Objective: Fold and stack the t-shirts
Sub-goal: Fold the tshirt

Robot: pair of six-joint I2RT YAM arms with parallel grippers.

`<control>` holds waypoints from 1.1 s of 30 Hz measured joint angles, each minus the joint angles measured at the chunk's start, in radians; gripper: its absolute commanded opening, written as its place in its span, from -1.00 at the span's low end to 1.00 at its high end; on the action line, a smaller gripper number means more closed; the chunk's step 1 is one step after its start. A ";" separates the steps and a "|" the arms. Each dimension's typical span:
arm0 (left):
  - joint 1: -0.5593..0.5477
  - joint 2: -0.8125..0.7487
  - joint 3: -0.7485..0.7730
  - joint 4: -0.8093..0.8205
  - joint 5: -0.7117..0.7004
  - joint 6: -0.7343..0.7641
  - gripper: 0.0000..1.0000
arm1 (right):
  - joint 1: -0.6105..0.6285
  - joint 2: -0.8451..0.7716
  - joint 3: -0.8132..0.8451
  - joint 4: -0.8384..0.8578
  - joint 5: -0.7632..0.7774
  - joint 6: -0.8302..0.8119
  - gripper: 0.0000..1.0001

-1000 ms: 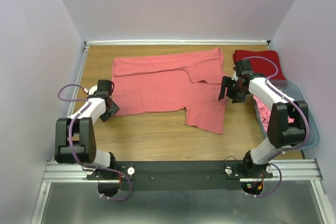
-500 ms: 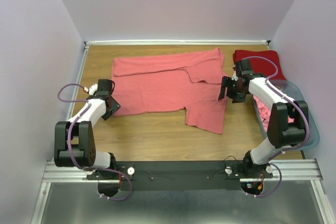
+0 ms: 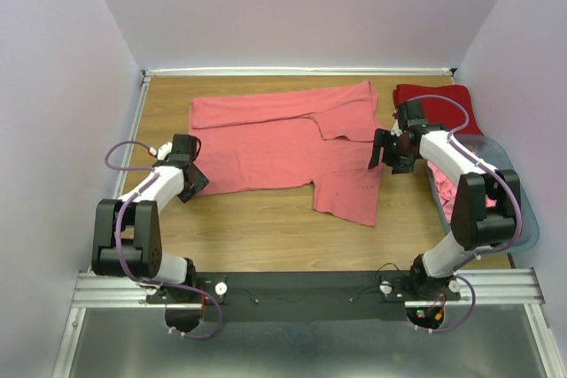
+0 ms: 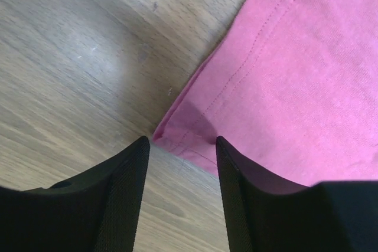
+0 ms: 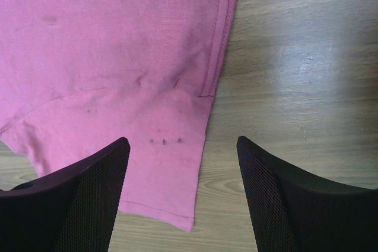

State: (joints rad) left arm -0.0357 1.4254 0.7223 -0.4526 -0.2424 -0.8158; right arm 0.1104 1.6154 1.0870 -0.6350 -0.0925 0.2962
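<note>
On table [image 3: 257, 229], t-shirt [image 3: 266, 143] crosswise, hem [image 3: 192, 143] left

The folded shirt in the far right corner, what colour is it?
Deep red. The folded shirt shows best in the top external view.

Robot lab cell: plain walls [image 3: 301, 6] enclosing a wooden table [image 3: 257, 227].

Salmon-pink t-shirt [image 3: 275, 143], small dark specks on sleeve; deep red t-shirt [image 3: 443, 105]; basket [image 3: 530, 219] seemingly grey-blue; table [image 3: 257, 227] wood-grain brown.
</note>
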 measured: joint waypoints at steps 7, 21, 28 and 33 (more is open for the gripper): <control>-0.006 0.004 -0.005 0.013 -0.001 -0.001 -0.40 | 0.002 0.000 0.000 0.000 0.000 0.000 0.63; -0.006 0.001 -0.013 0.032 -0.008 0.003 -0.98 | 0.021 0.034 -0.025 0.016 0.021 0.053 0.15; -0.006 -0.015 -0.028 0.041 -0.008 0.007 -0.98 | 0.023 0.092 -0.023 0.064 0.085 0.102 -0.06; -0.006 -0.027 -0.039 0.042 -0.007 0.011 -0.98 | 0.023 0.129 -0.023 0.092 0.119 0.119 -0.07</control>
State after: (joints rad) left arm -0.0418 1.3983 0.6838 -0.4103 -0.2497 -0.8051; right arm 0.1329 1.7447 1.0637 -0.5426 0.0269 0.4156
